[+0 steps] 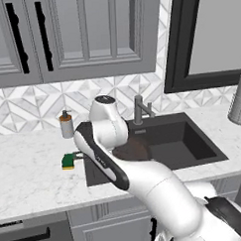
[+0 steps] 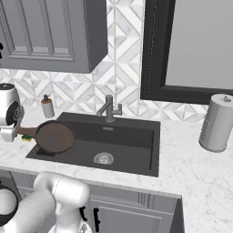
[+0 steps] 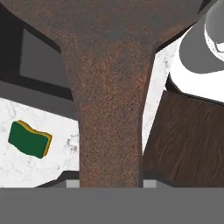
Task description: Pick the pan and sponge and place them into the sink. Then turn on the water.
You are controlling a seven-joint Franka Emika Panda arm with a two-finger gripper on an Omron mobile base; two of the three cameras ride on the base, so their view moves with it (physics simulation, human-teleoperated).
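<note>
The marble desk [image 1: 35,171] runs under grey wall cabinets [image 1: 69,35] and a patterned tile backsplash [image 2: 123,86], and the dark grey sink [image 2: 136,145] is set into it, with its round metal drain [image 2: 103,158] on the floor of the basin and the grey faucet [image 2: 109,108] standing at its back rim. The pan [image 2: 55,136] is held up over the left end of the sink, its round dark brown bowl tilted, its long handle [image 3: 109,131] reaching left toward the arm. The gripper [image 2: 12,132] is pinching that handle, which fills the middle of the hand view. A grey roll of paper towels stands on the desk to the right of the sink. A soap dispenser [image 1: 67,125] stands by the backsplash, left of the faucet. The sponge [image 1: 68,161], green side showing with a yellow edge, lies on the desk just left of the sink.
</note>
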